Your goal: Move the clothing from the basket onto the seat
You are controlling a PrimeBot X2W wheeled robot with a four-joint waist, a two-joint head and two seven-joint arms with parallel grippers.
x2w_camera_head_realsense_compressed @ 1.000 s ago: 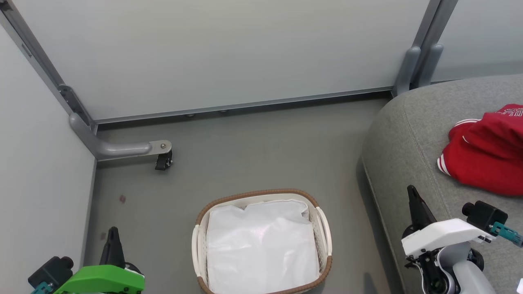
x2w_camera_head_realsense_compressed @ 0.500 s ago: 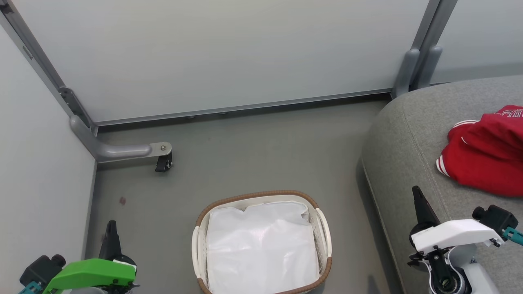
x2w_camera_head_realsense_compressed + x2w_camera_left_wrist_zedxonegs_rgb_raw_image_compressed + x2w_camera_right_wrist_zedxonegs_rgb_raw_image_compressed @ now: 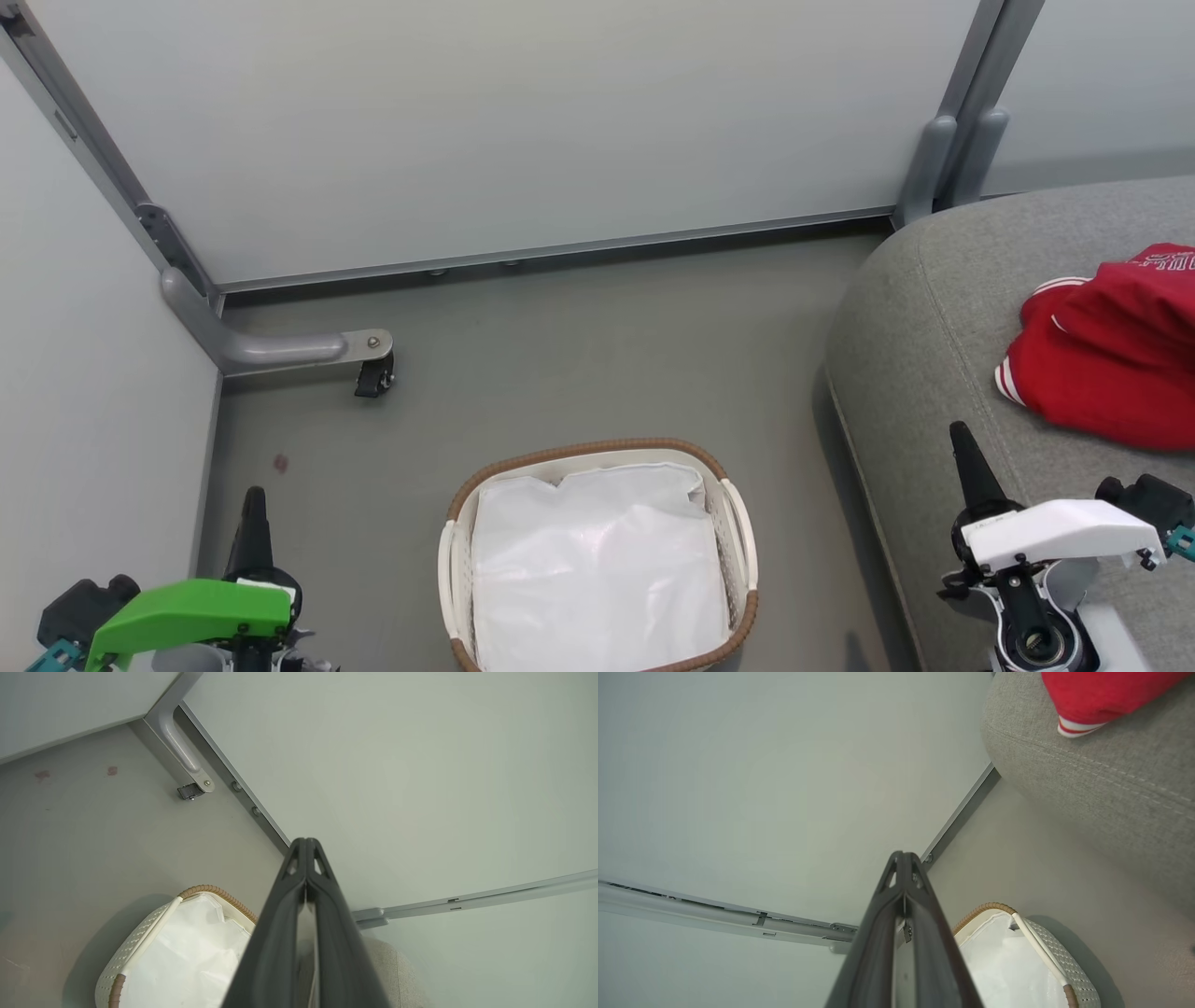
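Pincers: left pincer (image 3: 252, 495) and right pincer (image 3: 959, 434), both closed, empty. Between them: basket (image 3: 588, 445) holding white sheet (image 3: 597, 560). Red clothing (image 3: 1111, 364) on seat (image 3: 915, 308). Partition castor (image 3: 375, 375) beyond.

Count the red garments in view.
1 red clothing heap lies on the seat, possibly several pieces bunched. The basket shows a white sheet; more may hide beneath.

Left claw (image 3: 252, 501) and right claw (image 3: 961, 441) have each drawn back higher and outward
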